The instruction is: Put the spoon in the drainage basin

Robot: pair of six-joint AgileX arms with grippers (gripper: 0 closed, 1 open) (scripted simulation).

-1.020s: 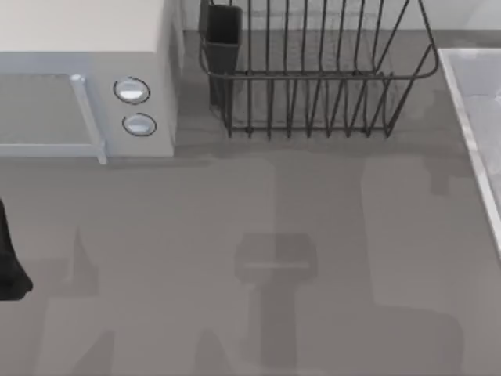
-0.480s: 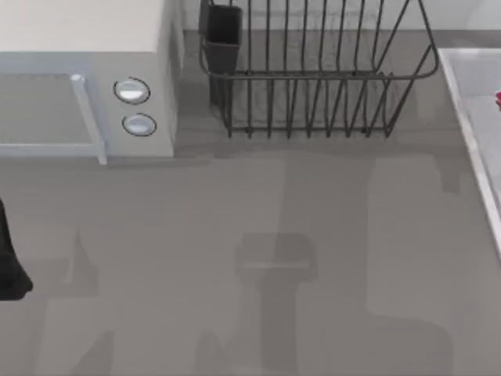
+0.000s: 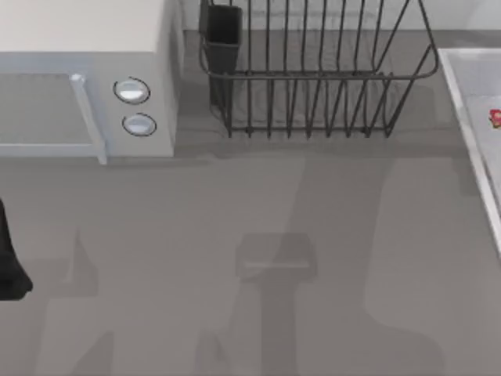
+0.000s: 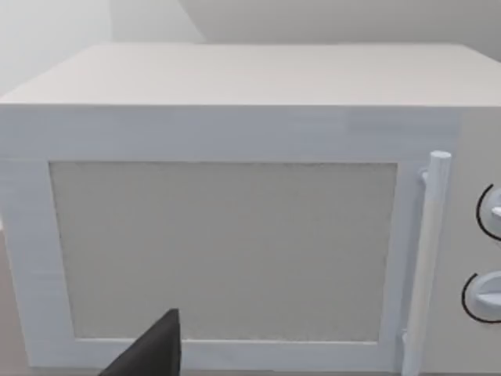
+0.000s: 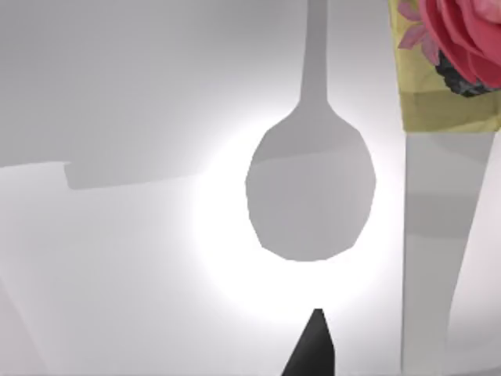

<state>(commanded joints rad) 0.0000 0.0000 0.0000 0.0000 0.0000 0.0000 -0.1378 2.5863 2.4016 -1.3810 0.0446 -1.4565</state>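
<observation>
So far nothing is done: my right gripper (image 5: pixel 315 345) hangs over a spoon-shaped shadow on a pale surface with the handle running away from me, and I cannot tell whether the fingers are apart or together. Just beside the shadow sits a yellow packet with a pink flower (image 5: pixel 448 59), which could crowd the grasp. Well left of it, the wire drainage basin (image 3: pixel 313 74) waits at the far edge beside the microwave (image 3: pixel 86 78), and my left arm (image 3: pixel 9 262) stays parked at the left edge.

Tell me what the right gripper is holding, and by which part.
Cannot tell. One of the right gripper's fingers shows above a pale surface, apart from the spoon-shaped grey form and the flower-patterned object. Left arm is parked by the microwave.
</observation>
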